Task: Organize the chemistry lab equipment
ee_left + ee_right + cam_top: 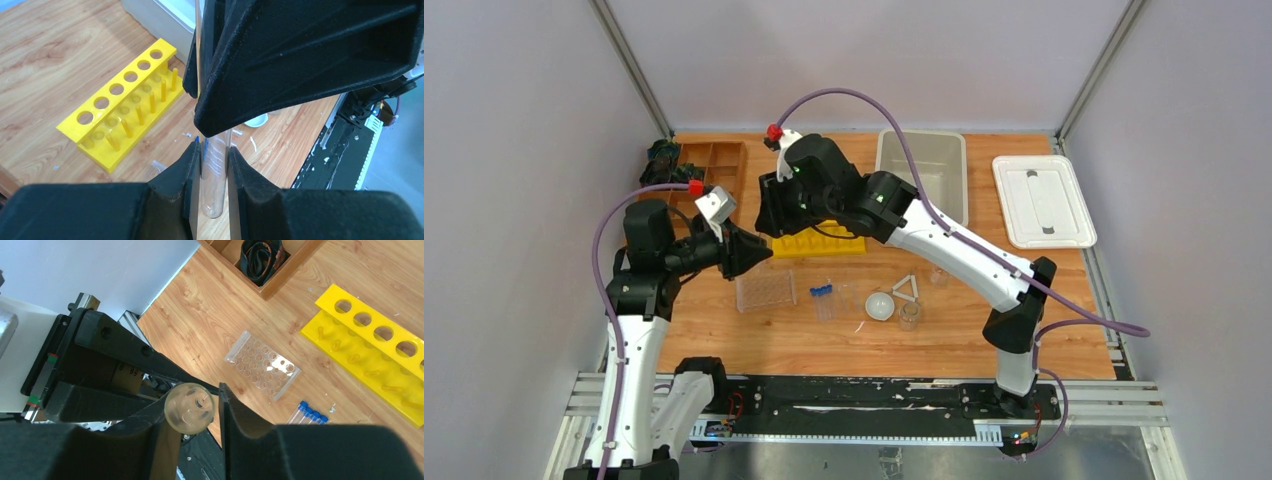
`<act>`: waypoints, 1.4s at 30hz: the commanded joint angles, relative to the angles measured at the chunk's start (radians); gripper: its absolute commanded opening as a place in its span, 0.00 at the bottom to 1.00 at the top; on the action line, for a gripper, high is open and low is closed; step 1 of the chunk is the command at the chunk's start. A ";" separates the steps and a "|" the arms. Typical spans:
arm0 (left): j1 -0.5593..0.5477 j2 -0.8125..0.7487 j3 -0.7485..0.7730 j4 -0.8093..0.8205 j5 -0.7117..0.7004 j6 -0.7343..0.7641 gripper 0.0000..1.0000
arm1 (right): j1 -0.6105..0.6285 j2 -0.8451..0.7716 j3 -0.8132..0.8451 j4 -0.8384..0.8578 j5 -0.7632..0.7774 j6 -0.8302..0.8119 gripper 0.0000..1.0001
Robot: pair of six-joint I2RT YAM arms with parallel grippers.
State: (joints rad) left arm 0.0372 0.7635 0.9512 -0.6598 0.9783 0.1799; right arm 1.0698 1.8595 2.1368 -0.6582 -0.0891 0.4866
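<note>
while the left gripper (214, 153) pinches a clear test tube (215, 200), the right gripper (195, 401) straddles it — whether clamped, cannot tell.

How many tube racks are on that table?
2. A yellow test tube rack lies partly under the right arm. A clear plastic rack sits nearer the camera, to its left. The arms may hide others.

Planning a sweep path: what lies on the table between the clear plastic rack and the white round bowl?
The blue-capped tubes lie between the clear plastic rack and the white bowl; the top view shows it.
</note>
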 commanded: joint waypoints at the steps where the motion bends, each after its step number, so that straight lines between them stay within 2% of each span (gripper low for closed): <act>1: 0.003 -0.013 -0.009 0.014 0.001 0.013 0.00 | -0.013 0.012 0.045 0.017 -0.026 -0.004 0.32; 3: 0.003 -0.013 -0.012 0.014 0.000 0.010 0.00 | -0.013 0.018 0.040 0.031 -0.027 -0.011 0.24; 6: 0.003 -0.010 -0.012 0.013 -0.016 0.007 0.09 | -0.013 0.020 0.030 0.046 -0.016 -0.040 0.07; 7: 0.003 -0.008 -0.012 0.012 -0.024 0.005 0.22 | -0.013 0.018 0.027 0.046 0.004 -0.057 0.01; 11: 0.003 -0.005 -0.011 0.030 -0.082 -0.031 0.96 | -0.021 -0.002 0.010 0.048 0.134 -0.141 0.00; 12: 0.003 -0.003 -0.014 0.048 -0.108 -0.058 0.99 | -0.027 -0.006 0.007 0.049 0.165 -0.168 0.00; 18: 0.003 0.047 -0.008 0.088 -0.282 -0.186 1.00 | -0.063 -0.022 -0.089 0.154 0.357 -0.346 0.00; 23: 0.004 0.097 0.007 0.074 -0.399 -0.227 1.00 | -0.093 -0.035 -0.276 0.424 0.419 -0.473 0.00; 26: 0.004 0.118 0.017 0.047 -0.428 -0.211 1.00 | -0.128 -0.029 -0.367 0.549 0.415 -0.483 0.00; 34: 0.005 0.122 0.031 0.011 -0.453 -0.141 1.00 | -0.186 -0.003 -0.495 0.739 0.408 -0.477 0.00; 42: 0.004 0.129 0.037 -0.001 -0.460 -0.114 1.00 | -0.191 0.031 -0.521 0.766 0.415 -0.457 0.00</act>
State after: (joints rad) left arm 0.0372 0.8940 0.9520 -0.6453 0.5301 0.0357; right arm 0.8825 1.8713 1.6314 0.0391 0.3038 0.0288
